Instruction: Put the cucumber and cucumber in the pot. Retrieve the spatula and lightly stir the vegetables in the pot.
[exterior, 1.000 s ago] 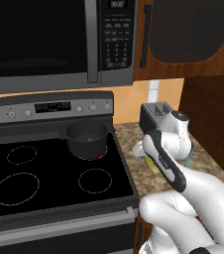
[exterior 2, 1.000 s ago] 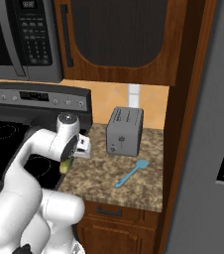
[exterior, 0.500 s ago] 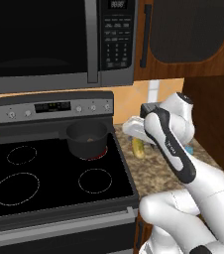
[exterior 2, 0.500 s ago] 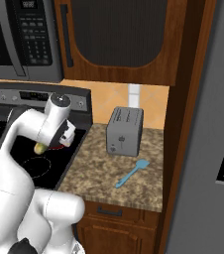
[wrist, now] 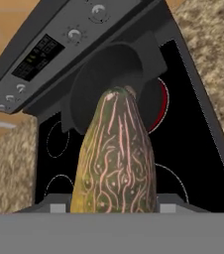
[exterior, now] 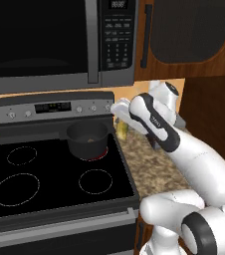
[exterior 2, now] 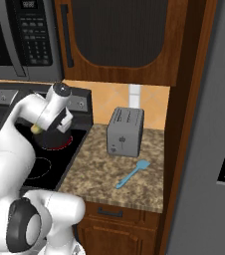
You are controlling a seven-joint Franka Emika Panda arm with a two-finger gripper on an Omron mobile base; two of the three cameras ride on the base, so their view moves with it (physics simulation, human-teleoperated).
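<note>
My claw [exterior: 120, 118] is clamped on one cucumber [wrist: 115, 158], which hangs lengthwise from it above the right rear area of the stove [exterior: 59, 184], just to the right of the pot [exterior: 87, 140]. In the left base view the cucumber [exterior: 122, 129] shows as a yellow-green stub below my hand, near the edge where the cooktop meets the tabletop [exterior: 157, 167]. In the hand view the cucumber points toward the pot [wrist: 106, 84], which stands on the rear right burner; that burner glows red around the pot's base. In the right base view the cucumber [exterior 2: 36, 129] shows beside my wrist, with the pot partly hidden behind my arm. The spatula [exterior 2: 132, 174] lies flat on the speckled tabletop [exterior 2: 99, 174], in front of the toaster [exterior 2: 125, 132] and well apart from the stove.
</note>
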